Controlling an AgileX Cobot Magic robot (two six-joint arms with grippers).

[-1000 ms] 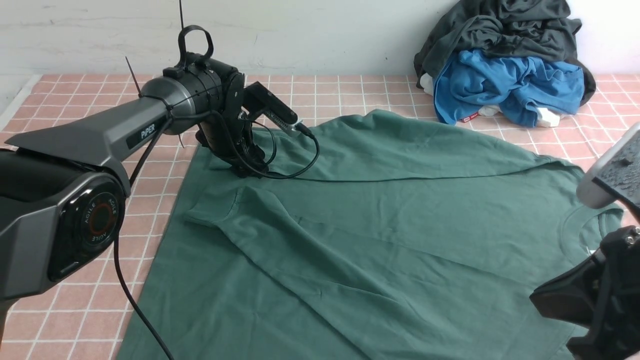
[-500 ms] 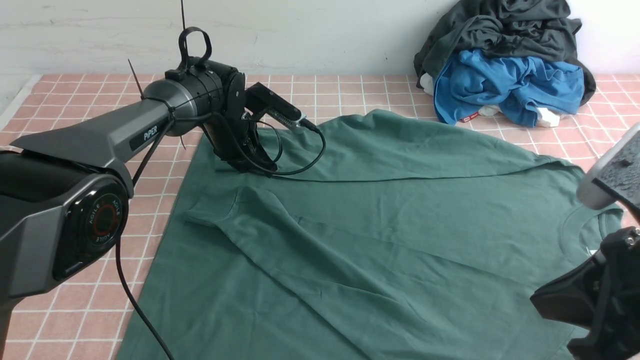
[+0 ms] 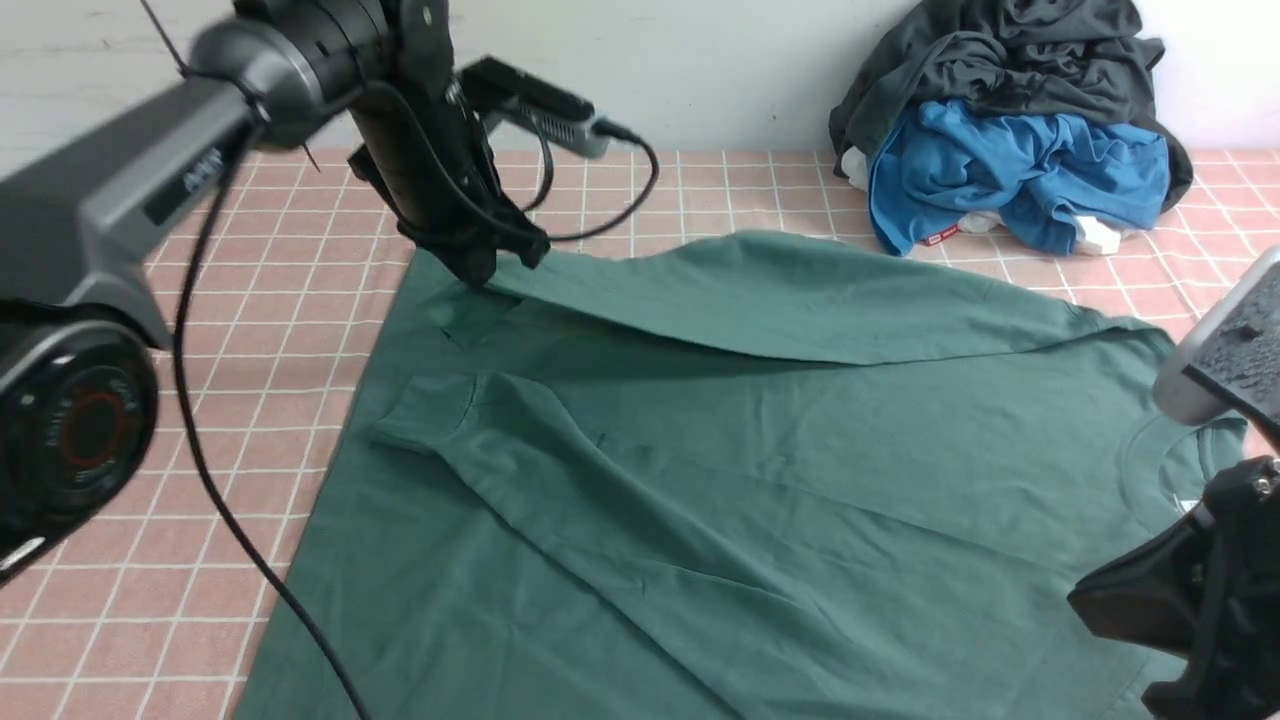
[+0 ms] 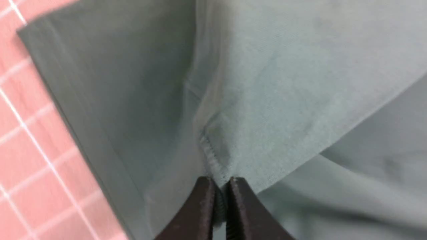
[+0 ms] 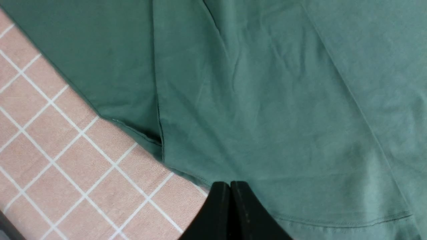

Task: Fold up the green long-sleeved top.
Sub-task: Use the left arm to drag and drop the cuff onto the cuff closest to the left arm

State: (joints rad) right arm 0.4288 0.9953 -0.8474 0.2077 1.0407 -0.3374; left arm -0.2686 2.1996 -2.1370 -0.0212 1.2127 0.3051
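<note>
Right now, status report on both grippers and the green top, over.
Left gripper shut on the green long-sleeved top, far corner raised. Right gripper shut, empty. Blue garment far right, clear of it.

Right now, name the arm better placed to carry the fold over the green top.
Left. The left fingers pinch the green top's raised edge; the right fingers are shut, gripping nothing visible.

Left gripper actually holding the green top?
Yes, the left wrist view shows the left gripper pinched shut on a stitched edge of the green top.
</note>
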